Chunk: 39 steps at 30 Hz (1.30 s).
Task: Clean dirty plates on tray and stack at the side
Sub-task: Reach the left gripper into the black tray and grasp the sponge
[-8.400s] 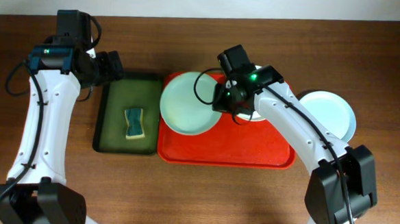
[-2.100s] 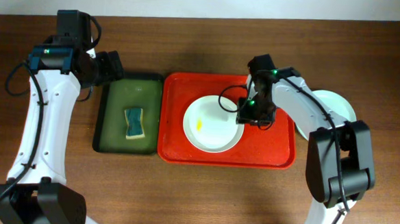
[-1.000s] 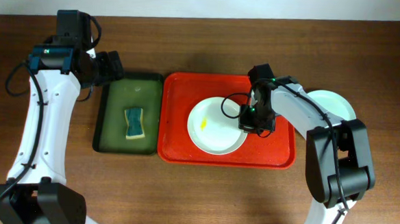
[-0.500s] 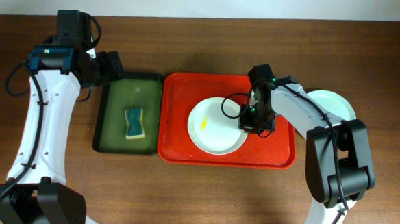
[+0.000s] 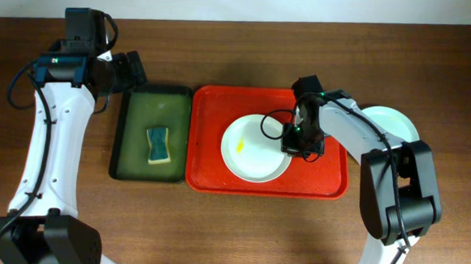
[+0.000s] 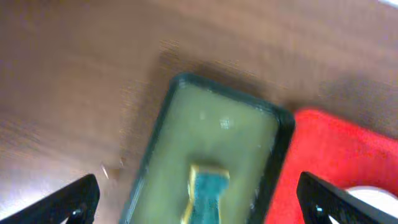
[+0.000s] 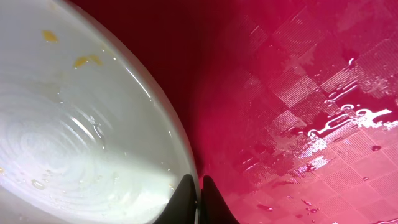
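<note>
A: While the right gripper (image 5: 299, 143) sits low on the red tray (image 5: 206, 151), what's in each container?

B: Red tray holds one white plate (image 5: 250, 153), slightly left of centre. Yellow smear (image 5: 239, 146) at 9 o'clock on the plate's face, and small yellow specks (image 7: 81, 60) show in the wrist view. Water beads (image 7: 339, 118) lie on the tray floor beside it. Dark green tray (image 5: 130, 143) holds one sponge (image 5: 160, 144), mid-floor, long axis 12 to 6.

A: Right pincer?

B: Jaws together, tips at the plate's 3 o'clock rim. Can't tell if the rim is nipped between them.

A: Left?

B: Left gripper (image 5: 131, 68) has its fingers (image 6: 78, 200) wide apart, holding nothing, above the green tray's 11 o'clock corner.

A: Anything off the tray?

B: A pale plate (image 5: 397, 124) on the table (image 5: 238, 237) at the red tray's 3 o'clock, partly under the right arm. Can't count layers.

A: Edges, room?

B: White plate's 6 o'clock rim is near the tray wall. Bare red floor on the 9 o'clock side. The green tray sits just beside the red tray's 9 o'clock wall. Bare wood runs along 6 o'clock.
</note>
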Each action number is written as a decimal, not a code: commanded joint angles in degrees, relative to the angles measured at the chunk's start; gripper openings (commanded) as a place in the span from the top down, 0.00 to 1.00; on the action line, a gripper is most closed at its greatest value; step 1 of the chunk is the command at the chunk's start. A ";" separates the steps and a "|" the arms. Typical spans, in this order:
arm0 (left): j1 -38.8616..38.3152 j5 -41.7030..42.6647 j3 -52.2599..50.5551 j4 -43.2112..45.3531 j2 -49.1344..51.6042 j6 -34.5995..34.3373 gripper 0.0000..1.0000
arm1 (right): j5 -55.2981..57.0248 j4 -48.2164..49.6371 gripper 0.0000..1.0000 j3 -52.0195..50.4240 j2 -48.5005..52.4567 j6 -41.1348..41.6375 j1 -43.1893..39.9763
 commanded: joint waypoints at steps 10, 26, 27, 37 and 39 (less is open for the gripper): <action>-6.32 12.13 -4.57 -11.85 0.90 0.26 0.11 | 2.05 0.07 0.96 -0.24 -1.29 0.31 -0.44; -9.38 1.07 -26.25 7.61 1.92 0.22 0.62 | 2.05 0.22 0.96 -0.42 -1.29 0.31 -0.44; -9.38 0.02 -27.67 9.81 2.32 0.22 0.63 | 2.05 0.22 0.96 -0.42 -1.29 0.31 -0.44; -9.33 -1.31 -30.21 16.94 7.23 -0.20 0.63 | 2.05 0.22 0.96 -0.42 -1.29 0.31 -0.44; -8.94 -2.95 -30.21 17.51 7.23 -0.20 0.61 | 2.08 0.22 0.96 -0.42 -1.29 0.31 -0.44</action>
